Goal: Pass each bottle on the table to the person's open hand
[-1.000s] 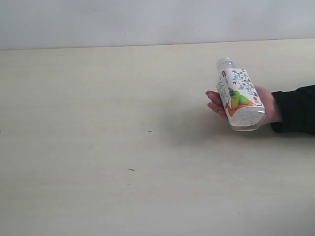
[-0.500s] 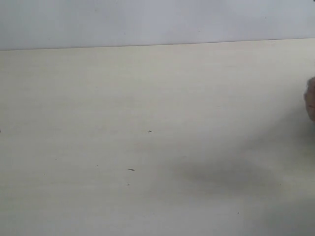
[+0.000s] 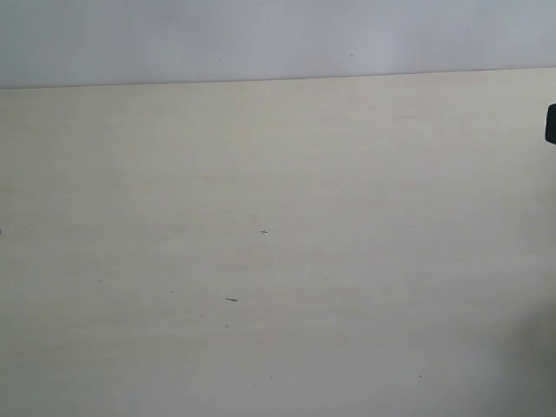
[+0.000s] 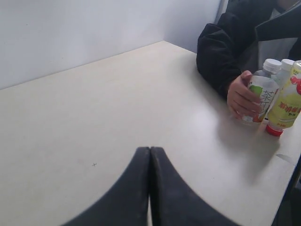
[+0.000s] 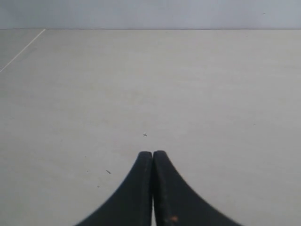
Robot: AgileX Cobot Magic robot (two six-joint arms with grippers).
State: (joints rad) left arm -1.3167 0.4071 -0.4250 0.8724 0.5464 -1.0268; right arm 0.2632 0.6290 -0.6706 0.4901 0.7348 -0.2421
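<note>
Pale beige tabletop: the table (image 3: 174, 174) fills the exterior view from the left edge to the right edge; no bottle shows in that view.
Grey wall: a plain band (image 3: 261, 39) along the top of the exterior frame, behind the table's far edge.
Specks: tiny dark marks (image 3: 231, 300) just left of centre, in the lower half of the exterior frame.
Dark shape: a black sliver (image 3: 551, 123) at the right edge of the exterior frame, upper half; what it is cannot be told.
Left gripper: the left gripper (image 4: 150, 149) is clenched, its two black fingers pressed flat together with nothing between them, above bare table.
Sleeve: a black sleeve (image 4: 216, 52) reaches over the table's corner in the left wrist view.
Person's hand: the person's hand (image 4: 241, 98) wraps around the green-white bottle (image 4: 262, 94), which stands upright on the table.
White-capped bottle: a white-capped bottle (image 4: 286, 66) stands just behind it, mostly hidden.
Yellow bottle: the yellow bottle (image 4: 284, 107) stands beside them, its red cap against the tabletop.
Right gripper: the right gripper (image 5: 153, 153) is clenched too, fingers touching and empty, over bare table.
</note>
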